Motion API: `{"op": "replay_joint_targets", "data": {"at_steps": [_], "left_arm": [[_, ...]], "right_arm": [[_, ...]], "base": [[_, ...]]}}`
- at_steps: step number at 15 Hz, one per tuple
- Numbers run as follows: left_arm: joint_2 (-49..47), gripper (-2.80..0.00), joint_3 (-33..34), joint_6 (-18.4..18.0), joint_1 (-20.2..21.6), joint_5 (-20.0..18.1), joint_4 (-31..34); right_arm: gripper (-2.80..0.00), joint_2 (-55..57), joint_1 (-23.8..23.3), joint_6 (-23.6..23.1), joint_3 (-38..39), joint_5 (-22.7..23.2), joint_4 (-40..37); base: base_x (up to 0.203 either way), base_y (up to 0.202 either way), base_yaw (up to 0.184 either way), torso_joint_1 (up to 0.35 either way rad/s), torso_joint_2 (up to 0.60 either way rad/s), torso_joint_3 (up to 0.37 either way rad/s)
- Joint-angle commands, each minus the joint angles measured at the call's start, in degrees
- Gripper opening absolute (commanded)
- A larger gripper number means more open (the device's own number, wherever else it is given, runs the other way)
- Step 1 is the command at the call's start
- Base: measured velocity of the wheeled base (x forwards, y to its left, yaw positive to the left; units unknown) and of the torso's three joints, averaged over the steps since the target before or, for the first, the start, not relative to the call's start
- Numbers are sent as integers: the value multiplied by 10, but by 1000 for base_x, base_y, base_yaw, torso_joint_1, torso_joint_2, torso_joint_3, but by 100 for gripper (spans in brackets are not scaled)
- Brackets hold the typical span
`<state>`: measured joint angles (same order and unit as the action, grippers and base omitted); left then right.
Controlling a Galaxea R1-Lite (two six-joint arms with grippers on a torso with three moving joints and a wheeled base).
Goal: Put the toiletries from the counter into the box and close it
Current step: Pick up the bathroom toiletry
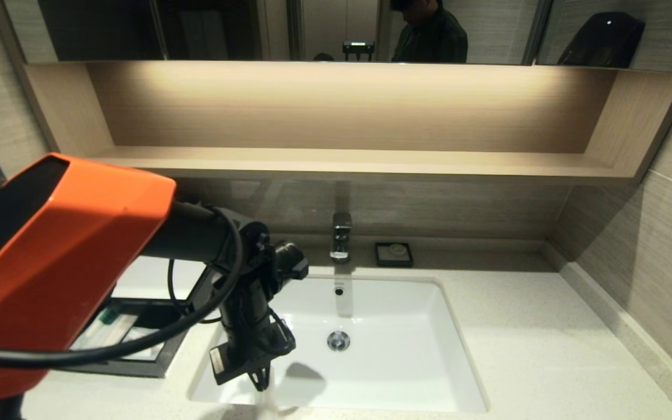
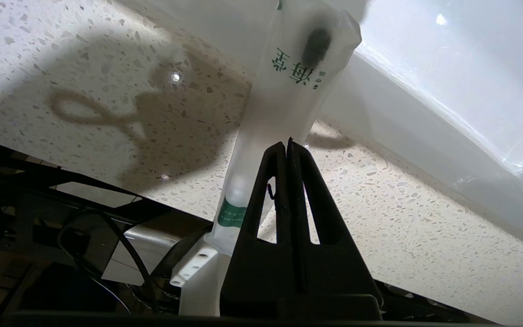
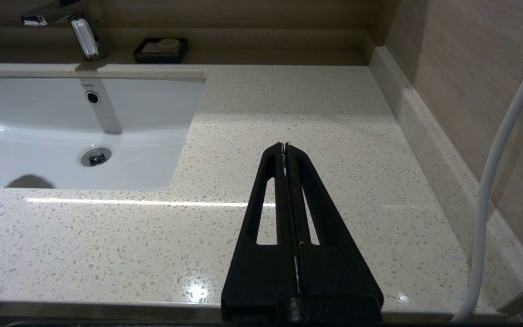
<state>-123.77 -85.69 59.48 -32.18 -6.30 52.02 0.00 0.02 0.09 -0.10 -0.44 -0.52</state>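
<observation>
My left gripper (image 1: 261, 382) hangs over the front left corner of the basin (image 1: 406, 326), fingers pointing down. In the left wrist view the left gripper (image 2: 287, 144) is shut on a long narrow pale packet (image 2: 291, 86) with green print, held above the counter (image 2: 379, 218) at the basin's edge. The packet shows faintly below the fingers in the head view (image 1: 270, 401). The black box (image 1: 158, 364) stands left of the basin with its drawer pulled open and pale packets (image 1: 115, 332) inside. My right gripper (image 3: 286, 146) is shut and empty above the bare counter (image 3: 316, 104), right of the basin.
A chrome tap (image 1: 340, 236) stands behind the basin, with a small black square dish (image 1: 394, 254) to its right. A wooden shelf (image 1: 359, 160) runs above. A wall (image 1: 633, 256) bounds the counter on the right. My orange left arm (image 1: 50, 262) hides part of the box.
</observation>
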Motion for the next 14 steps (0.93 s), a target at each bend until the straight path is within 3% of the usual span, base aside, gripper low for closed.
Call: {"op": "replay_joint_targets", "data": {"at_steps": [1,14], "left_arm": [[-3,0,2,-6,0,0,3],[-27,0,0,-17,0,-1,4]], "right_arm": [[-280,0,0,0,0,0,0],[-280,0,1,0,0,0,0]], "base": [[0,0,0,0,0,0],[0,0,0,0,0,0]]}}
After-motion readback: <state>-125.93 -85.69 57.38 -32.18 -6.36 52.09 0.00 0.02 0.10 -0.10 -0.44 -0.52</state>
